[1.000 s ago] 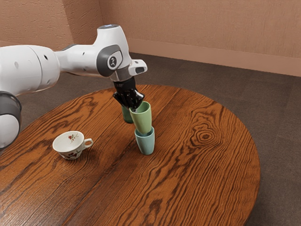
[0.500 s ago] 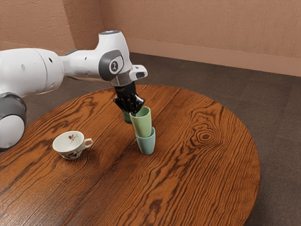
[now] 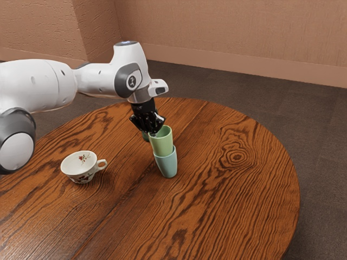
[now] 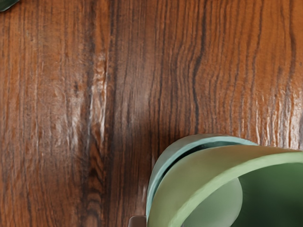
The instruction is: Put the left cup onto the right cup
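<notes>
Bench (image 3: 233,206): round, dark wood grain.
Arm (image 3: 38,86): white; the round mark on its wrist joint is too small to read.
Tool (image 3: 147,125): black, pinching the green cup (image 3: 162,142) by its rim.
Teacup (image 3: 80,165): white, floral motif, well apart from the tool, toward the exterior view's left.
Green cup: just under the tool, seated in the teal cup (image 3: 167,164), which stands on the bench.
Dark cup (image 3: 145,135): just behind the tool, mostly hidden.
</notes>
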Robot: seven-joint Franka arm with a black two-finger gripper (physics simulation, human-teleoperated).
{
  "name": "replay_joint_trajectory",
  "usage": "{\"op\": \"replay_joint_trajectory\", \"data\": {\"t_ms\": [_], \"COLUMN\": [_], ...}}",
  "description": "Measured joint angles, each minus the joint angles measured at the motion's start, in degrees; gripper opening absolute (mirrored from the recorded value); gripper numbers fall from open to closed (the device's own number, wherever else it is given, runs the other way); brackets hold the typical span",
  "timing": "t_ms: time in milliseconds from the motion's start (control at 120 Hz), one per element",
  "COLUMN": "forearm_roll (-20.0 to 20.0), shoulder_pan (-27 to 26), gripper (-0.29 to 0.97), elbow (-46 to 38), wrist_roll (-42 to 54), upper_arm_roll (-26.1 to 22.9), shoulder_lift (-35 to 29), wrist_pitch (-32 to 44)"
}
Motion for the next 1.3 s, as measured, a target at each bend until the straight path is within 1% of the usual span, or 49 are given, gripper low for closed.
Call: {"op": "replay_joint_trajectory", "data": {"t_ms": [42, 58, 200, 275, 358, 458, 683, 1033, 1167, 1300], "forearm_roll": [0.01, -0.01, -0.34, -0.45, -0.51, -0.54, -0.56, -0.16, 0.05, 0.64], "shoulder_pan": [0.00, 0.00, 0.00, 0.01, 0.01, 0.01, 0.01, -0.10, -0.33, -0.52], "gripper": [-0.10, -0.08, 0.23, 0.36, 0.46, 0.53, 0.62, 0.65, 0.66, 0.66], "elbow": [0.01, 0.04, 0.41, 0.72, 0.92, 0.96, 0.97, 2.41, 2.50, 2.43], "wrist_roll": [-0.01, 0.00, 0.27, 0.38, 0.50, 0.61, 0.85, 1.06, 1.10, 1.34], "upper_arm_roll": [-0.02, -0.02, -0.02, -0.03, -0.04, 0.00, 0.04, 0.13, -0.01, -0.30], "shoulder_lift": [0.04, 0.05, 0.16, 0.16, 0.16, 0.11, 0.07, -0.94, -3.40, -7.95], "wrist_pitch": [0.28, 0.38, 0.90, 1.06, 1.18, 1.27, 1.31, 0.65, -1.11, -5.49]}}
